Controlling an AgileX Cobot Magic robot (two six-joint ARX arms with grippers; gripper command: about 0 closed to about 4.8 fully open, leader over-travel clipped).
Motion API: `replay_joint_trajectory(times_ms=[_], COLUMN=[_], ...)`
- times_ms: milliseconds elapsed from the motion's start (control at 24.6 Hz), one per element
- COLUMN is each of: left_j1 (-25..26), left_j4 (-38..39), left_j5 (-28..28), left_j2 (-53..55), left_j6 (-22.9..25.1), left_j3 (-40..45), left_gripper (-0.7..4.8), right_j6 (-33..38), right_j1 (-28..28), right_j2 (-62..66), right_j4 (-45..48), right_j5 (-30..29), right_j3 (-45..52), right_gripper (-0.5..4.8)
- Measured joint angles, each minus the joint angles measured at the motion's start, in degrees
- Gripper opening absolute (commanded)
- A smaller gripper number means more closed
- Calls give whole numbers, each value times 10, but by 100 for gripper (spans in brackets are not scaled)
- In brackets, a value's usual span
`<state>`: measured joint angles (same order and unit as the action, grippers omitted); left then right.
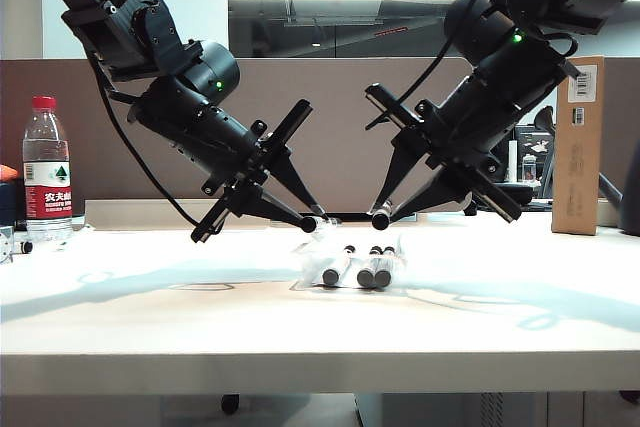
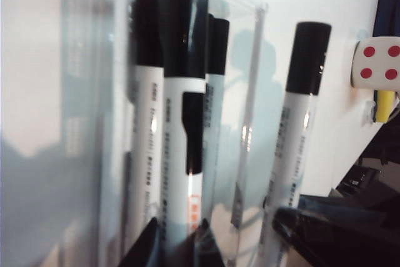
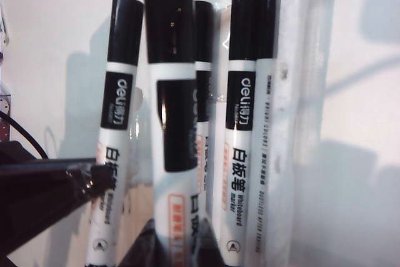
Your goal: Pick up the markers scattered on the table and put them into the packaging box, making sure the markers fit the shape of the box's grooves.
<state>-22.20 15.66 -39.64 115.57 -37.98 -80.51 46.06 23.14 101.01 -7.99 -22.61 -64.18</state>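
While three markers (image 1: 362,265) are already seated in the packaging box (image 1: 322,263) near the middle of the table (image 1: 200,317), two remain: one is clamped in the left gripper (image 1: 309,223), another in the right gripper (image 1: 380,217), both above the box.

Bright overhead striplight, soft shadows, blurred close-ups

The clear plastic box (image 1: 330,265) lies mid-table (image 1: 150,317), with three white, black-capped markers (image 1: 372,267) lying side by side in its grooves (image 2: 247,136). The left gripper (image 1: 312,219) and right gripper (image 1: 380,217) hang just above it, each clamped on one more marker, tilted.
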Motion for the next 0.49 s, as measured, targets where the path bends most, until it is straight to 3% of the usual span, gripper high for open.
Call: replay_joint_trajectory(times_ms=[488], left_j1=[1], left_j4=[-2], left_j5=[0], left_j2=[0], left_j6=[9], left_j3=[0], left_gripper=[122], right_j6=[15], right_j1=[0], right_j2=[20], right_j4=[0], right_j5=[-7], right_j3=[0], right_gripper=[-8])
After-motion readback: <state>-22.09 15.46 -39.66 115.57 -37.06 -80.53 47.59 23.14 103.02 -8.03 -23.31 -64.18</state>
